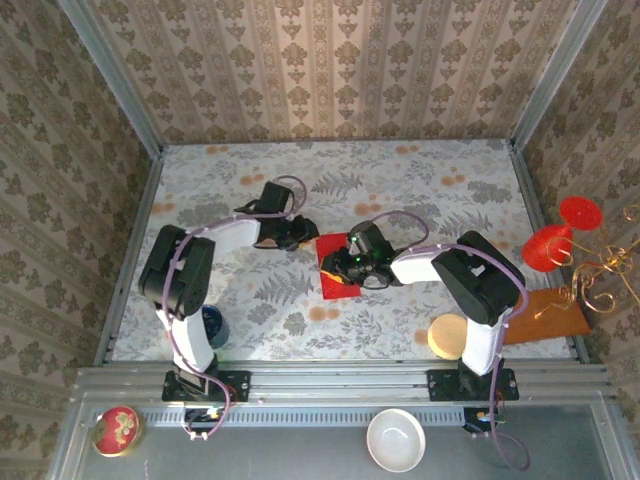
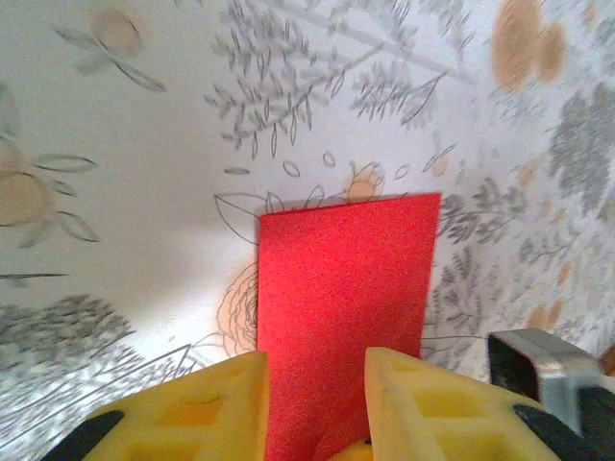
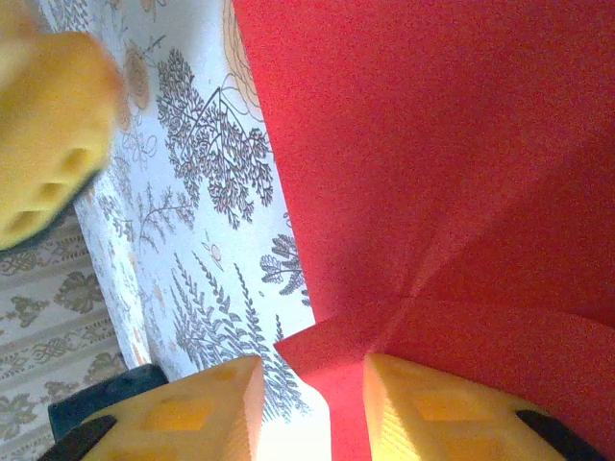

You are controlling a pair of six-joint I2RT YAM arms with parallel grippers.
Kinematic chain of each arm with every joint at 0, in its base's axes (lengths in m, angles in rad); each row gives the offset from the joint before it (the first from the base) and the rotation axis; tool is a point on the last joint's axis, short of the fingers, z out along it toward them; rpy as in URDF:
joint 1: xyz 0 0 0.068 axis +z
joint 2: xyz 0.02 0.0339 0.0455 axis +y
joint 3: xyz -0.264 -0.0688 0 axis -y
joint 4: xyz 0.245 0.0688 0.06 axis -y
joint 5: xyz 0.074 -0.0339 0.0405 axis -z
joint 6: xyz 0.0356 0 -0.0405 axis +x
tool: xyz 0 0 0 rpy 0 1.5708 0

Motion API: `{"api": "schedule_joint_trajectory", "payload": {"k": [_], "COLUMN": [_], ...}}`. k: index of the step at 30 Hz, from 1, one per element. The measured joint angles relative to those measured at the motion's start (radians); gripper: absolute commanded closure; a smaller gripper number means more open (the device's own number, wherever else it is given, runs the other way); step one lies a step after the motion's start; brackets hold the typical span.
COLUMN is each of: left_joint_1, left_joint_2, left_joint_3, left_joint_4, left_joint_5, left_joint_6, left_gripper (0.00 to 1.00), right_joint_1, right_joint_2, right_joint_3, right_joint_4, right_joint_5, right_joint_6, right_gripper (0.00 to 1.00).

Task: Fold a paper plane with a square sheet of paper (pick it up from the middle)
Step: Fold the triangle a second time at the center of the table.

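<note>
Right wrist: paper (image 3: 432,144) edges cropped

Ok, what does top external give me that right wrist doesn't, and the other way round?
Top external adds the surroundings: red glasses at the right edge, and a white bowl and a red floral tin on the near shelf. Right wrist adds close detail: crease lines meeting in the sheet, next to the tool's yellow fingers. Shared: the red paper, the floral tablecloth and the right tool.
</note>
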Motion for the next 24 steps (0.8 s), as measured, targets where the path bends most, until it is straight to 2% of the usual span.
{"api": "schedule_joint_trajectory", "payload": {"k": [5, 10, 18, 24], "left_joint_1": [0.021, -0.001, -0.134, -0.177], "left_joint_2": [-0.114, -0.143, -0.142, -0.127], "left_joint_3": [-0.060, -0.103, -0.104, -0.104], "left_joint_4": [0.002, -0.018, -0.054, -0.059], "left_joint_5": [-0.028, -0.055, -0.102, -0.113], "left_joint_6": [-0.001, 0.002, 0.006, 0.010], "left_gripper": [0.64, 0.67, 0.83, 0.98], "right_joint_1": [-0.005, -0.010, -0.020, -0.021], "right_joint_2": [-0.001, -0.001, -0.001, -0.001], "right_joint_3": [0.000, -0.002, -0.010, -0.010], "right_joint_4": [0.003, -0.007, -0.047, -0.058], "right_joint_5": [-0.007, -0.007, -0.006, -0.007], "right_joint_6": [0.000, -0.006, -0.027, -0.031], "right_gripper": [0.61, 0.71, 0.91, 0.99]}}
